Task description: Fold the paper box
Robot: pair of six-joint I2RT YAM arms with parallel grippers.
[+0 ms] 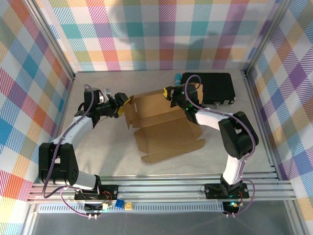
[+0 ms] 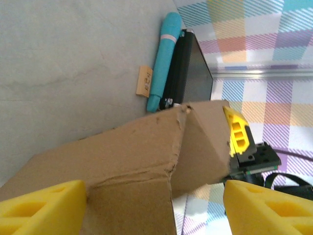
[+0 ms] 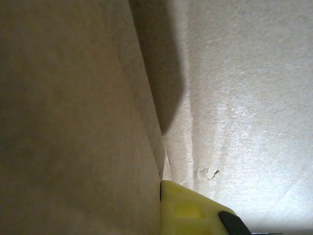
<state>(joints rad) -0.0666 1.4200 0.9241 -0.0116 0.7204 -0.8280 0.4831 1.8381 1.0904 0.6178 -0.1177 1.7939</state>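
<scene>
At mid-table, seen from above, the paper box (image 1: 164, 128) lies half formed: its base panel and front flaps are flat, its back and left walls stand up, and bare cardboard shows inside. The left gripper (image 1: 124, 104) sits at the box's left wall, and the right gripper (image 1: 170, 93) at its back wall. Behind the box's right corner lies a closed black case (image 1: 216, 88), with a teal cylinder (image 1: 177, 77) at the case's left end.

From the left wrist, two yellow fingers (image 2: 44, 205) stand apart with the box's upright wall between them — not closed on it. Beyond the box, the teal cylinder lies against the black case and a tan scrap (image 2: 144, 81) lies just beside it; the scrap's marks are too small to read. One finger of the right gripper presses on the box's far flap.

From the right wrist, a cardboard panel runs down to a yellow fingertip (image 3: 188, 210) — the jaws are together, pinching that panel.
</scene>
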